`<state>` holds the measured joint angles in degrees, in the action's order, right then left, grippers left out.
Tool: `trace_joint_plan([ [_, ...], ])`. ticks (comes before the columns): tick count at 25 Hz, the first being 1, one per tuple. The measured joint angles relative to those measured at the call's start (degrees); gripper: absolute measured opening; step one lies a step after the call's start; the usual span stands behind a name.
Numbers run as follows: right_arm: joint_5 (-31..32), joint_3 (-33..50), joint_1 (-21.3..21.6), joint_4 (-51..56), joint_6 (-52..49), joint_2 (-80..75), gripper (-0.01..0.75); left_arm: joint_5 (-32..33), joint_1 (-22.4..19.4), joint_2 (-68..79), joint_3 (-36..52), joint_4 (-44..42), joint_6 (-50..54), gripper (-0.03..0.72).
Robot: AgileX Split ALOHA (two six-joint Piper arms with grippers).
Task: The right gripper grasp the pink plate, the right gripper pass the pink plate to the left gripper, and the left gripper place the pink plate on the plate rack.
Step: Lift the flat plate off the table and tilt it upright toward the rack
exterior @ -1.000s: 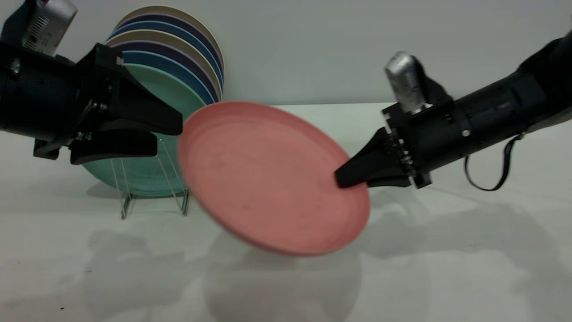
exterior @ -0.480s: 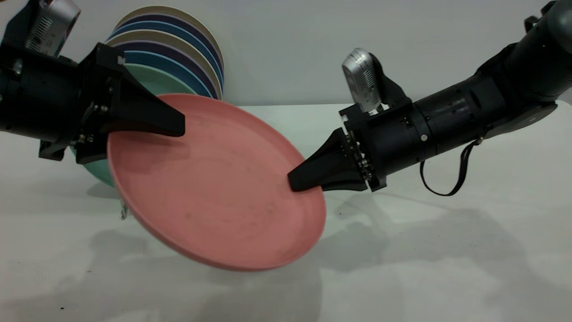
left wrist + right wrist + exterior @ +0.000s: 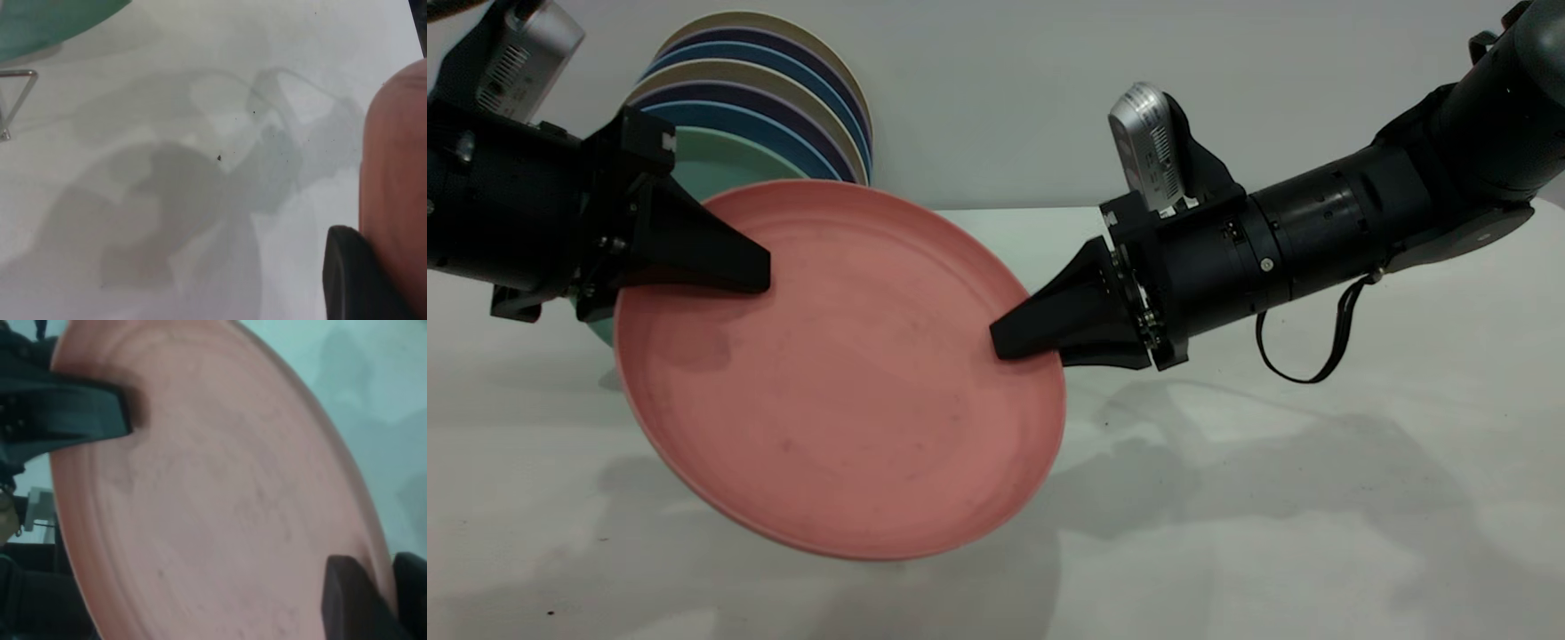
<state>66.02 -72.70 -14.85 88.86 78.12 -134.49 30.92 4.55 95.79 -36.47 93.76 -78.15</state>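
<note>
The pink plate (image 3: 845,373) hangs tilted above the table between both arms. My right gripper (image 3: 1000,342) is shut on its right rim; in the right wrist view its fingers (image 3: 347,593) pinch that rim of the plate (image 3: 220,500). My left gripper (image 3: 760,280) is shut on the plate's upper left rim, one finger on the face and the other behind it. In the left wrist view one finger (image 3: 350,280) lies against the plate (image 3: 397,167). The plate rack is hidden behind the plate in the exterior view; one wire loop (image 3: 17,100) shows in the left wrist view.
A teal-green plate (image 3: 720,160) stands in the rack behind the left gripper, with several blue, purple and beige plates (image 3: 783,80) behind it. The white table (image 3: 1316,498) runs to the right and front. A black strap (image 3: 1303,342) dangles under the right arm.
The right gripper carried the pink plate leftward until its rim slid between the left gripper's fingers. The left gripper's upper finger then came down onto the plate's face.
</note>
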Motion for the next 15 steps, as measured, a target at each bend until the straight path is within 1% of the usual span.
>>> trace_joint_plan([
  [2, 0.06, 0.0, 0.0, 0.31, 0.0, 0.0, 0.259, -0.25, 0.0, 0.0, 0.0, -0.11, -0.7, 0.12],
  [5, 0.06, 0.0, 0.0, 0.85, -0.27, 0.0, 0.448, -0.32, 0.0, 0.0, 0.0, -0.11, -1.82, 0.1],
  [6, 0.06, 0.0, 0.07, 0.94, -0.96, 0.0, 0.518, -0.38, 0.0, 0.0, 0.0, -0.11, -2.25, 0.099],
  [8, 0.0, 0.0, 0.73, 0.83, -2.12, 0.29, 0.632, -0.45, 0.0, 0.0, 0.0, -0.11, -2.95, 0.099],
  [9, 0.0, 0.0, 1.48, 0.62, -2.84, 0.73, 0.677, -0.8, 0.0, 0.0, 0.0, -0.11, -3.38, 0.099],
  [11, -0.04, 0.0, 3.4, -0.56, -4.38, 2.16, 0.714, -2.35, 0.0, 0.0, 0.0, -0.11, -4.25, 0.099],
  [15, -0.1, 0.0, 6.98, -5.14, -7.66, 6.22, 0.707, -6.83, 0.0, 0.0, 0.0, -0.11, -7.3, 0.099],
])
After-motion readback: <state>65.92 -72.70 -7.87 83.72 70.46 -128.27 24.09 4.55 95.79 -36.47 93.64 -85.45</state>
